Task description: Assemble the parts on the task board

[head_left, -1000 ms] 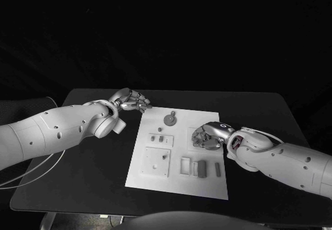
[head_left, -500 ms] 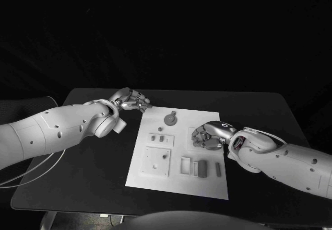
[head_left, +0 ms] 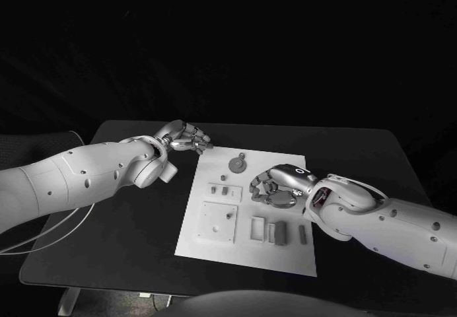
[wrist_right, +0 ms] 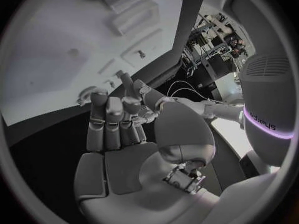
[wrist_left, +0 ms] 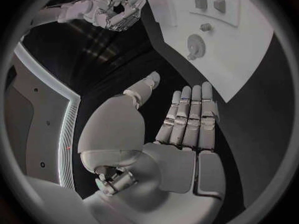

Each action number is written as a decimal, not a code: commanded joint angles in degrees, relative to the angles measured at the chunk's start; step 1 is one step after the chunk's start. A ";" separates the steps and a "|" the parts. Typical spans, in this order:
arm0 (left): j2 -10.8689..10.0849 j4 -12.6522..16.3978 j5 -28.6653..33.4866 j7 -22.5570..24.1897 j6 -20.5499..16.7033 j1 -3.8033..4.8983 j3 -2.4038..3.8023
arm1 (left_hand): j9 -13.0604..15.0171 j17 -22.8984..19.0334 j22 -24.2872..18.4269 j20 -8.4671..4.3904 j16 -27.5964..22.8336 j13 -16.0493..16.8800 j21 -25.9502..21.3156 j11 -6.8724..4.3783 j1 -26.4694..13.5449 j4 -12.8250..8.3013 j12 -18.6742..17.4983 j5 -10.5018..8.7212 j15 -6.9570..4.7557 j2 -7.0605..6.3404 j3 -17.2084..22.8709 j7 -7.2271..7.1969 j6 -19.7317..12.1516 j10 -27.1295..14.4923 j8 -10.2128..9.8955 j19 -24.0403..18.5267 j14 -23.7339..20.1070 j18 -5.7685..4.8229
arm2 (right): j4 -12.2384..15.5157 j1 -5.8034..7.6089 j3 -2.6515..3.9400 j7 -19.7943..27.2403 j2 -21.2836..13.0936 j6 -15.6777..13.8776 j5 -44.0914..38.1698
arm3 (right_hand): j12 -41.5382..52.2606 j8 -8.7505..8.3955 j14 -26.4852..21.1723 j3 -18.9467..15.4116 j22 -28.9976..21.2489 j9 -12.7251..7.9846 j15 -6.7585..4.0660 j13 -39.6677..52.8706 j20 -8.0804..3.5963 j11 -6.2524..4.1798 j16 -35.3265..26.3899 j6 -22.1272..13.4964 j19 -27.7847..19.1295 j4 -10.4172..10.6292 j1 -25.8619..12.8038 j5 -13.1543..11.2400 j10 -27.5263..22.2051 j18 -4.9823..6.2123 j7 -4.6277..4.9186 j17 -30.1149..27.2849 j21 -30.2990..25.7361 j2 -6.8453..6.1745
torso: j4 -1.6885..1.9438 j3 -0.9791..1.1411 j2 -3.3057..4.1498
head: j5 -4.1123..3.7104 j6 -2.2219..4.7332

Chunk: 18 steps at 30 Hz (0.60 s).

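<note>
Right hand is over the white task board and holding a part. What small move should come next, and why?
Probably carry the held part left, over the square plate. Its fingers are curled around the part above the board, while the left hand waits off the far corner.

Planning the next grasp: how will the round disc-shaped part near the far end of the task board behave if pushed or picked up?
The round part lies flat on the task board, so it probably slides rather than rolls. It looks small and thin, likely light and stiff. Its low profile may make pinching awkward; the small knob at its edge may give a robot hand better purchase.
</note>
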 commanded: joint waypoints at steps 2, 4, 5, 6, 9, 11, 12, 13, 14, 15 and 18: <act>0.31 0.08 0.37 0.74 0.06 0.04 0.03 | -0.08 0.09 0.10 -0.05 -0.28 -0.06 -0.29 0.14 -0.07 0.12 -0.37 -0.13 0.11 0.53 0.10 0.24 0.15 0.35 0.23 -0.21 -0.03 0.70 | 0.85 -0.02 0.02 1.23 2.26 1.28 -0.27 | -0.36 0.70 -0.04 0.41 1.05 0.65 -0.35 -0.08 -0.43 -0.38 0.22 2.66 0.01 -0.09 -0.03 0.16 0.22 0.87 1.73 -0.07 0.23 0.02 | 0.10 -0.03 0.03 | 1.01 -0.18; 0.51 0.01 0.37 0.75 -0.08 0.04 0.03 | -0.08 0.09 0.10 -0.05 -0.28 -0.07 -0.29 0.14 -0.07 0.12 -0.37 -0.13 0.11 0.53 0.10 0.24 0.15 0.35 0.23 -0.21 -0.03 0.70 | 0.88 -0.02 0.02 1.32 3.49 1.71 -0.27 | -0.37 0.69 -0.05 0.43 1.05 0.64 -0.35 -0.08 -0.43 -0.38 0.22 2.64 0.00 -0.09 -0.03 0.16 0.22 0.87 1.73 -0.08 0.23 0.03 | 0.10 -0.09 0.00 | 1.43 -0.19; 0.59 0.02 0.37 0.75 -0.23 0.04 0.03 | -0.09 0.09 0.10 -0.05 -0.28 -0.07 -0.29 0.14 -0.07 0.12 -0.38 -0.13 0.11 0.54 0.10 0.24 0.15 0.35 0.23 -0.21 -0.03 0.70 | 0.84 -0.02 0.02 1.38 4.17 1.81 -0.27 | -0.38 0.68 -0.06 0.44 1.05 0.64 -0.35 -0.08 -0.43 -0.38 0.21 2.63 0.00 -0.09 -0.04 0.16 0.22 0.87 1.73 -0.08 0.23 0.04 | 0.12 -0.10 0.00 | 1.58 -0.21; 0.62 0.03 0.37 0.74 -0.31 0.04 0.03 | -0.09 0.09 0.11 -0.05 -0.28 -0.07 -0.29 0.14 -0.06 0.12 -0.38 -0.13 0.11 0.54 0.10 0.24 0.15 0.35 0.23 -0.21 -0.03 0.70 | 0.73 -0.02 0.02 1.45 4.74 1.97 -0.27 | -0.38 0.68 -0.06 0.45 1.05 0.64 -0.36 -0.08 -0.43 -0.37 0.21 2.62 -0.01 -0.09 -0.04 0.16 0.22 0.87 1.73 -0.08 0.23 0.05 | 0.14 -0.12 0.00 | 1.76 -0.24; 0.88 -0.10 0.37 0.71 -0.52 0.04 0.03 | -0.10 0.10 0.12 -0.05 -0.29 -0.07 -0.29 0.14 -0.04 0.11 -0.39 -0.12 0.11 0.58 0.11 0.24 0.15 0.37 0.24 -0.20 -0.03 0.71 | -0.17 -0.03 0.01 1.67 7.23 2.55 -0.51 | -0.40 0.65 -0.09 0.49 1.04 0.62 -0.36 -0.09 -0.43 -0.37 0.20 2.58 -0.03 -0.10 -0.05 0.16 0.22 0.87 1.74 -0.08 0.22 0.09 | 0.21 -0.17 0.03 | 2.67 -0.36; 0.95 -0.11 0.36 0.73 -0.69 0.04 0.03 | -0.10 0.10 0.12 -0.05 -0.29 -0.07 -0.29 0.14 -0.04 0.11 -0.39 -0.12 0.11 0.58 0.11 0.24 0.15 0.37 0.24 -0.20 -0.02 0.71 | -0.92 -0.04 -0.05 1.81 8.41 2.95 -0.52 | -0.41 0.64 -0.10 0.51 1.04 0.62 -0.36 -0.09 -0.43 -0.36 0.20 2.57 -0.03 -0.11 -0.06 0.16 0.21 0.87 1.75 -0.08 0.22 0.11 | 0.23 -0.18 0.03 | 3.09 -0.50; 0.98 -0.04 0.34 0.75 -0.73 0.04 0.04 | -0.10 0.10 0.12 -0.05 -0.29 -0.07 -0.29 0.14 -0.03 0.11 -0.40 -0.12 0.11 0.59 0.11 0.24 0.15 0.37 0.24 -0.20 -0.02 0.71 | -1.40 -0.06 -0.15 1.90 9.04 3.13 -0.51 | -0.42 0.63 -0.11 0.52 1.04 0.61 -0.36 -0.09 -0.43 -0.36 0.20 2.56 -0.04 -0.11 -0.07 0.16 0.21 0.87 1.75 -0.09 0.21 0.12 | 0.23 -0.16 0.02 | 3.32 -0.55; 1.04 -0.02 0.33 0.78 -0.74 0.04 0.04 | -0.10 0.11 0.12 -0.05 -0.29 -0.07 -0.29 0.14 -0.03 0.11 -0.40 -0.12 0.11 0.58 0.11 0.24 0.15 0.38 0.24 -0.20 -0.02 0.71 | -2.00 -0.08 -0.34 1.97 9.69 3.27 -0.51 | -0.42 0.62 -0.12 0.53 1.04 0.61 -0.37 -0.09 -0.43 -0.36 0.19 2.54 -0.05 -0.11 -0.08 0.16 0.20 0.87 1.76 -0.09 0.21 0.13 | 0.26 -0.17 0.03 | 3.50 -0.53; 1.08 -0.04 0.33 0.79 -0.78 0.04 0.04 | -0.11 0.11 0.13 -0.05 -0.29 -0.07 -0.29 0.14 -0.03 0.10 -0.40 -0.12 0.11 0.58 0.11 0.24 0.16 0.38 0.24 -0.20 -0.02 0.71 | -2.76 -0.12 -0.61 2.02 10.35 3.42 -0.51 | -0.44 0.60 -0.13 0.55 1.04 0.60 -0.37 -0.09 -0.43 -0.35 0.19 2.51 -0.06 -0.11 -0.10 0.16 0.19 0.87 1.76 -0.09 0.20 0.16 | 0.34 -0.22 0.05 | 3.75 -0.50; 1.11 -0.08 0.33 0.78 -0.85 0.04 0.04 | -0.11 0.11 0.13 -0.05 -0.29 -0.07 -0.29 0.14 -0.03 0.10 -0.41 -0.12 0.11 0.58 0.11 0.24 0.16 0.38 0.24 -0.21 -0.02 0.71 | -3.53 -0.21 -0.91 2.09 11.03 3.45 -0.51 | -0.45 0.59 -0.15 0.56 1.03 0.59 -0.37 -0.10 -0.42 -0.34 0.18 2.49 -0.08 -0.12 -0.12 0.16 0.18 0.87 1.77 -0.09 0.20 0.19 | 0.36 -0.22 0.05 | 3.98 -0.55; 1.28 -0.16 0.33 0.73 -0.92 0.05 0.04 | -0.12 0.12 0.14 -0.05 -0.30 -0.07 -0.30 0.14 -0.02 0.10 -0.42 -0.13 0.11 0.58 0.10 0.24 0.16 0.39 0.25 -0.21 -0.02 0.71 | -5.19 -0.38 -1.72 2.27 12.37 3.73 -0.51 | -0.47 0.56 -0.18 0.60 1.03 0.57 -0.38 -0.09 -0.42 -0.33 0.18 2.45 -0.09 -0.13 -0.15 0.16 0.16 0.87 1.79 -0.09 0.20 0.24 | 0.43 -0.27 0.03 | 4.73 -0.72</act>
